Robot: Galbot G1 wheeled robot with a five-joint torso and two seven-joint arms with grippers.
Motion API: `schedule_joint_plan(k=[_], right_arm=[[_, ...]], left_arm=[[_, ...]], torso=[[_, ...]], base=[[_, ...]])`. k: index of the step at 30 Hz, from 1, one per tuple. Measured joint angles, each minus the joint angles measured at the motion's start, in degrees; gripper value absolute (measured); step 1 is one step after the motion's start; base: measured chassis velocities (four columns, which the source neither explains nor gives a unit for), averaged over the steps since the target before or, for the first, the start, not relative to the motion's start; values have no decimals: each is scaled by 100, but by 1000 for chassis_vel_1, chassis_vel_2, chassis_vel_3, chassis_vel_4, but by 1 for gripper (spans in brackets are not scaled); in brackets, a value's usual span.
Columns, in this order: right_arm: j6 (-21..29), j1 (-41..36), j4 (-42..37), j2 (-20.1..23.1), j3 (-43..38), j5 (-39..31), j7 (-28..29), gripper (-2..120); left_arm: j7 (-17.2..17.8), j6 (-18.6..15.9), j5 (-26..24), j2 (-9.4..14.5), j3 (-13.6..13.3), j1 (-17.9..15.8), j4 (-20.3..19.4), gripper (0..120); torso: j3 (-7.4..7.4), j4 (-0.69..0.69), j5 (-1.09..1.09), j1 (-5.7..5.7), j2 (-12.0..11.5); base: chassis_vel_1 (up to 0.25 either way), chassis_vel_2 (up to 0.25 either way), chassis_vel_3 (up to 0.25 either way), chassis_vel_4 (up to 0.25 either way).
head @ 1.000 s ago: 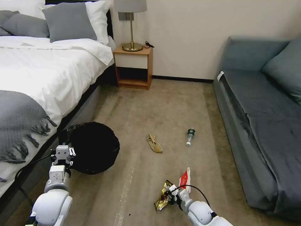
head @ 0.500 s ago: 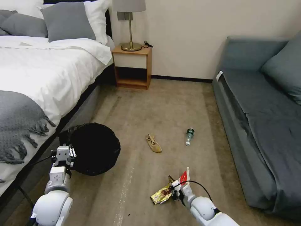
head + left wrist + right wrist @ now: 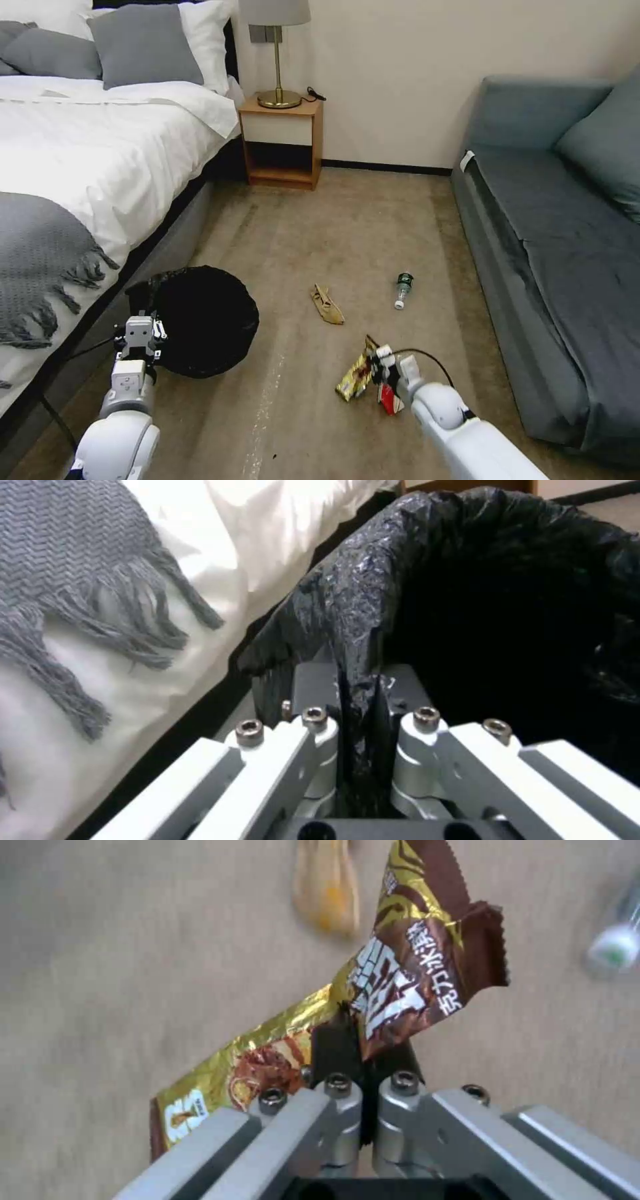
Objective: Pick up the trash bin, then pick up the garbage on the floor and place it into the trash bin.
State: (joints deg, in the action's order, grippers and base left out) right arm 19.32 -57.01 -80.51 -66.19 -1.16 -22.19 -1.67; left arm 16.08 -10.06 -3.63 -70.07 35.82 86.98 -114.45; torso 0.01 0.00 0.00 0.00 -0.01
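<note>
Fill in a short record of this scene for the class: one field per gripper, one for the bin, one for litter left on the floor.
left gripper: shut on trash bin rim, beside bed
right gripper: shut on gold-brown wrapper, above carpet
floor litter: tan scrap, bottle, red-and-white packet

We see right gripper [image 3: 363, 1040], jaws pinched tight on gold-brown snack wrapper [image 3: 400, 985]. Wrapper clamped near its middle: brown end with white lettering sticks up past jaws, gold end trails opposite way beside gripper body. Beige carpet floor [image 3: 133, 940] behind. Tan crumpled scrap [image 3: 325, 895] lies on carpet beyond wrapper, apart from it. White cap of small bottle [image 3: 615, 947] at frame edge, blurred.
</note>
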Motion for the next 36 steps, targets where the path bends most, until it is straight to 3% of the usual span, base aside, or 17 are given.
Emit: schedule_joint_plan(k=[15, 20, 27, 36], right_arm=[[241, 959, -572, -489, 346, -843, 348, 0], [226, 983, -797, -611, 364, -991, 377, 0], [-207, 647, -2089, -836, 502, -1776, 379, 0], [-339, 349, -2452, -943, 916, -1674, 338, 0]], left_arm=[[14, 0, 118, -183, -140, 20, -85, 6], [21, -6, 136, -218, -163, 26, -123, 6], [48, -67, 158, -426, -339, 171, -386, 6], [65, -69, 209, -532, -438, 204, -423, 6]], torso=[[0, 1, -1, 0, 0], [0, 1, 0, 0, 0], [-1, 0, -1, 0, 1], [-1, 0, 0, 0, 1]], base=[[0, 0, 0, 0], [0, 0, 0, 0], [0, 0, 0, 0], [0, 0, 0, 0]])
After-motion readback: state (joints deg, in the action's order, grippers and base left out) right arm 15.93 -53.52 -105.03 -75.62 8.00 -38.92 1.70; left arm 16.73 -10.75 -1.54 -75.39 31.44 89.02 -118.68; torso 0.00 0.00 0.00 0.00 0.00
